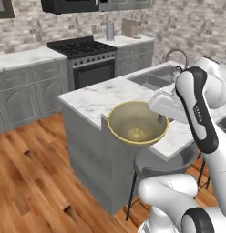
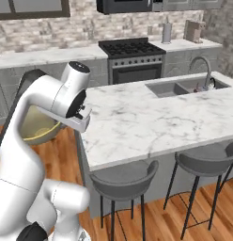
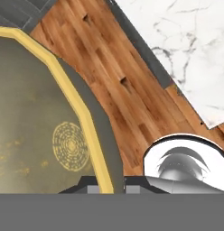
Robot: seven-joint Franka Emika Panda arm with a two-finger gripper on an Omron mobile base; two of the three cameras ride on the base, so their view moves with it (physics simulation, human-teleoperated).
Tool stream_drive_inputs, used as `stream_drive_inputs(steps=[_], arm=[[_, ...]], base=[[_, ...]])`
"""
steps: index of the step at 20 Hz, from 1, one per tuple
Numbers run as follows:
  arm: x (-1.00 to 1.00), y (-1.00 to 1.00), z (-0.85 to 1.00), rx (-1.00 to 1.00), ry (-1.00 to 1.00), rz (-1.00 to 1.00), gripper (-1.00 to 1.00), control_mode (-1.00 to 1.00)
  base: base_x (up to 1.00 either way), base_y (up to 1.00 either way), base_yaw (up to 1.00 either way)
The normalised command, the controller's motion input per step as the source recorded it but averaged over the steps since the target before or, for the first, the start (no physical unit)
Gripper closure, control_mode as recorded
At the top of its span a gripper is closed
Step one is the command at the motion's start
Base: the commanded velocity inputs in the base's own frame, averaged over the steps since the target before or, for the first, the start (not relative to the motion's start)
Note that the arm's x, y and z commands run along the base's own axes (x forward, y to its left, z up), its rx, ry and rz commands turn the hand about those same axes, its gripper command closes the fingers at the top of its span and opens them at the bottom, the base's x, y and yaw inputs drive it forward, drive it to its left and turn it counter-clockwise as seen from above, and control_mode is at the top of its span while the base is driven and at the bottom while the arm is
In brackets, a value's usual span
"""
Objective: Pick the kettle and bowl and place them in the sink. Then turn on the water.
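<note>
Gripper (image 3: 107,187) clamped narrowly on the rim of the bowl (image 1: 137,124), 1 fingertip inside the rim and 1 outside, as seen in the hand view. Bowl (image 3: 37,135) held up in the air off the near corner of the marble island (image 1: 101,98), above the wood floor (image 1: 37,182), mouth tipped toward the left base camera so the yellowish inside and the round pattern at its bottom faced out. Partly hidden behind the white arm in the right base view, bowl (image 2: 38,129) showing as an olive-tan curve with a yellow edge left of the island (image 2: 151,117). Below the bowl, 1 grey stool (image 1: 156,166) tucked against the island's side; 2 stools (image 2: 125,179) lined up along that edge in the right base view.

Sink (image 1: 153,78) sunk into the far end of the island, 2 basins side by side, curved grey faucet (image 1: 177,57) rising behind it. Something small and pale sat by the faucet's foot in the sink (image 2: 184,87), too small to identify. Black stove (image 1: 85,57) against the brick back wall, tall steel canister (image 1: 110,31) on the counter to its right.
</note>
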Motion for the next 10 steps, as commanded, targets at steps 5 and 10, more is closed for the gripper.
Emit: stream_drive_inputs(steps=[5, 10], arm=[[0.00, 0.00, 0.00, 0.00, 0.00, 0.00, 1.00, 1.00], [0.00, 0.00, 0.00, 0.00, 0.00, 0.00, 1.00, 1.00]], base=[[1.00, 0.10, -0.21], [0.92, 0.16, -0.19]])
